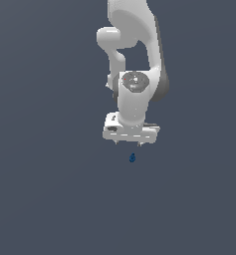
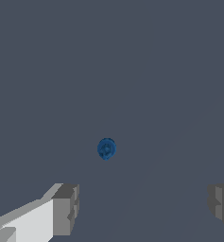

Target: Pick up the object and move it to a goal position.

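Note:
The object (image 1: 132, 158) is a tiny dark blue roundish blob lying on the flat grey ground, just below the white arm's hand in the exterior view. My gripper (image 1: 130, 143) hangs above it, pointing down, and does not touch it. In the wrist view the object (image 2: 106, 148) shows ahead of the gripper (image 2: 144, 205), whose two grey fingertips (image 2: 66, 208) stand wide apart with nothing between them. The gripper is open.
The white Panda arm (image 1: 134, 64) rises behind the gripper in the exterior view. A plain grey ground (image 1: 50, 189) spreads all round. No goal marker shows in either view.

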